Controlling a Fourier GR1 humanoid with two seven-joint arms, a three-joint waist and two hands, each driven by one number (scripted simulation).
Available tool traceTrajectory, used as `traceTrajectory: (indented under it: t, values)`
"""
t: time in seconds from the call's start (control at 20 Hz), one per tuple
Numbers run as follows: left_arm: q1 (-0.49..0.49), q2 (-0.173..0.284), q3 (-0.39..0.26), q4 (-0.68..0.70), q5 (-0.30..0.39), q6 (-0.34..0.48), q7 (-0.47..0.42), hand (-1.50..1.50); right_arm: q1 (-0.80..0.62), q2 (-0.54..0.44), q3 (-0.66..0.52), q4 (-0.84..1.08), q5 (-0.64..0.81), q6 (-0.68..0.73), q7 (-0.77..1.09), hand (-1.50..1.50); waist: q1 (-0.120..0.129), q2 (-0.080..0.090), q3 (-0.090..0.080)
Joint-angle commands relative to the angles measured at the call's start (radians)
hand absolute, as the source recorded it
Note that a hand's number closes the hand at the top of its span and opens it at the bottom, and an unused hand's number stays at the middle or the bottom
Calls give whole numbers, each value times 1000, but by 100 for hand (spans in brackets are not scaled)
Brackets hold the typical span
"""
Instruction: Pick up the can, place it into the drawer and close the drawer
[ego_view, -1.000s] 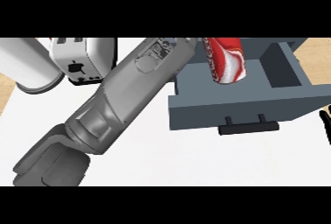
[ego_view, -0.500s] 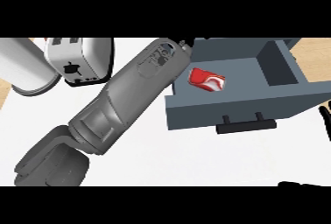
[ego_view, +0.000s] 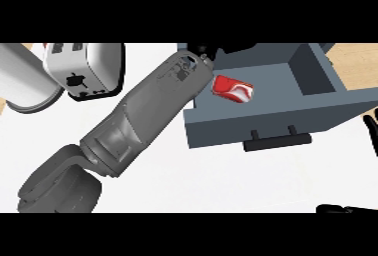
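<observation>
Can: a red and white can (ego_view: 233, 89) lies tipped on its side on the floor of the open grey drawer (ego_view: 317, 75), toward its left half, free of any hand.
Can's long axis: slanted, running from upper left to lower right.
Drawer: pulled out toward the viewer, its dark handle (ego_view: 275, 141) on the near front face.
Left hand: (ego_view: 204, 50) at the drawer's far left corner, above and just left of the can, apart from it; the grey forearm slants across the counter up to it. Only dark bits of it show, so I cannot tell how the fingers are set.
Right hand: fingers (ego_view: 370, 124) show at the right edge, straight and relaxed, holding nothing, resting.
Key relation: the handle sits below and right of the left hand, between both hands.
Judgement: placing looks done; closing the drawer remains.
Nearby: a toaster (ego_view: 83, 70) and a white pot (ego_view: 22, 80) at upper left.
</observation>
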Motion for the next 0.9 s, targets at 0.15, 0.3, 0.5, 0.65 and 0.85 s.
traceTrajectory:
  t: [0.15,0.3,0.5,0.65,0.85]
  values:
    - [33,0,-31,22,28,77,-43,-150,-19,-5,17,23,12,13,-22,-150,-14,7,1]
    - [-8,0,-12,52,48,75,-35,-150,-7,-7,2,15,-5,13,-13,-150,-21,9,1]
    - [7,0,-32,33,72,96,-42,-150,-37,1,15,22,17,-5,-19,-150,-19,9,0]
    - [36,0,-43,16,90,126,-61,-150,-2,-14,33,-23,70,9,-43,-150,-20,4,-1]
    - [40,0,-17,-5,131,103,-74,-150,20,-55,36,-59,185,11,-106,-150,0,-1,-2]
